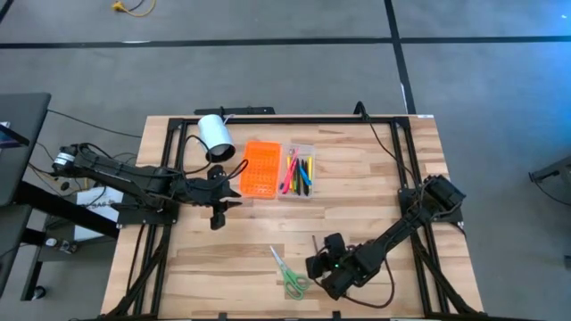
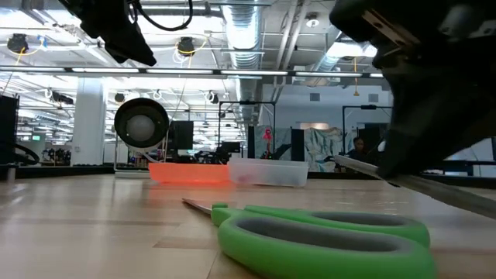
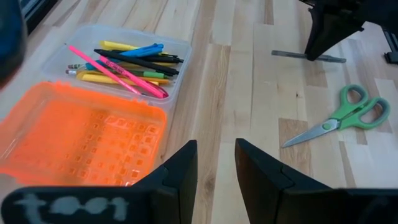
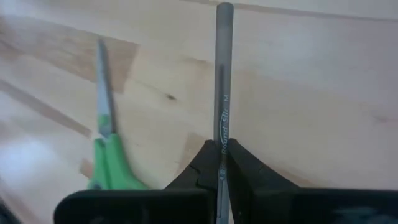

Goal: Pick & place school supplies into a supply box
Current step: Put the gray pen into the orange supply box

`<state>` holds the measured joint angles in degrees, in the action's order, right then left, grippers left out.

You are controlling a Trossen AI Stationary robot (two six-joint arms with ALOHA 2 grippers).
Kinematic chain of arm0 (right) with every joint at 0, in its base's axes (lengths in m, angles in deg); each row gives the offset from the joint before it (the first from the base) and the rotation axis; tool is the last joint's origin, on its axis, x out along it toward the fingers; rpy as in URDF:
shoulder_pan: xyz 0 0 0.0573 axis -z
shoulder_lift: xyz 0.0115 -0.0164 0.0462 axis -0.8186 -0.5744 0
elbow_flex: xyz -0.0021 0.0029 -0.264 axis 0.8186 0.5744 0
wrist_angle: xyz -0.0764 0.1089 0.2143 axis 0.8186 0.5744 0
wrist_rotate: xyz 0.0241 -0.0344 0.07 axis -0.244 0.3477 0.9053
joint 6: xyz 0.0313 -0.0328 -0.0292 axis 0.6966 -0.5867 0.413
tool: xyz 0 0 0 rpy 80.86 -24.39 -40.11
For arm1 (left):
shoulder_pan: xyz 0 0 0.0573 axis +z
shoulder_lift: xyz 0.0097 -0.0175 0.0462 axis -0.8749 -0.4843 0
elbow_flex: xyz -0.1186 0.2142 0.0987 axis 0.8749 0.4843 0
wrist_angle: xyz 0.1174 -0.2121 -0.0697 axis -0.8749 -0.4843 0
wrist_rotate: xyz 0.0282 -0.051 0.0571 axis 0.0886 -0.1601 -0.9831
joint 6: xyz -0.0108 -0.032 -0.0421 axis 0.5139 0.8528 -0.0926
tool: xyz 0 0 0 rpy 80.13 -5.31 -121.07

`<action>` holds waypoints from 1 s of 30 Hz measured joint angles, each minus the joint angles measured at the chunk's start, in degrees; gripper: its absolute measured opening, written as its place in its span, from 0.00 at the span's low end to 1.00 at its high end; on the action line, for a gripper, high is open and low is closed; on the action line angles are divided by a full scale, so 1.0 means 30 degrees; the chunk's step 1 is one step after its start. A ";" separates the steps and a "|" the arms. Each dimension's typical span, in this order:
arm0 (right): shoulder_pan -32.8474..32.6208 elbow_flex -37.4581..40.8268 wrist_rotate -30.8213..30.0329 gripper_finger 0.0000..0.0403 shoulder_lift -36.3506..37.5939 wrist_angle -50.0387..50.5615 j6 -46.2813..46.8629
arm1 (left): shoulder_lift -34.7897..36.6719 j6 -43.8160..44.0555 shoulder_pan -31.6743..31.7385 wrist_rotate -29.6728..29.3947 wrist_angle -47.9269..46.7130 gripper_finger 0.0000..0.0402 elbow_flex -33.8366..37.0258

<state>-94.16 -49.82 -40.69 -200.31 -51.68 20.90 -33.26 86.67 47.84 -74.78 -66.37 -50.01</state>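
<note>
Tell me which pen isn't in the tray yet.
The grey pen, clamped in the right gripper beside the green scissors. The coloured pens already lie in the clear tray.

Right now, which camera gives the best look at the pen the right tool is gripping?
The right wrist view: the grey pen fills the frame, pinched in the right tool, printed lettering visible. The high view shows only a thin dark sliver. The left wrist view shows it held above the table in that tool. In the low view it's a grey rod slanting across the right side.
</note>
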 joint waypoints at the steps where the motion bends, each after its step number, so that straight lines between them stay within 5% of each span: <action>1: 0.0032 0.0000 -0.0145 0.00 0.0000 -0.0228 -0.0317 | 0.0000 0.0000 0.0000 -0.0065 0.0000 0.24 0.0000; 18: 0.2784 -0.0029 -0.0578 0.00 0.2261 -0.1292 -0.7269 | 0.0000 -0.0007 0.0000 -0.0214 0.0000 0.24 0.0000; 30: 0.8241 -0.0044 -0.0274 0.00 0.4636 -0.0327 -1.3350 | 0.0000 -0.0122 0.0000 -0.0735 0.0000 0.24 0.0000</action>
<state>-69.43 -49.95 -41.51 -186.40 -52.66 -19.15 -33.26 86.30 47.84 -76.98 -66.37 -50.01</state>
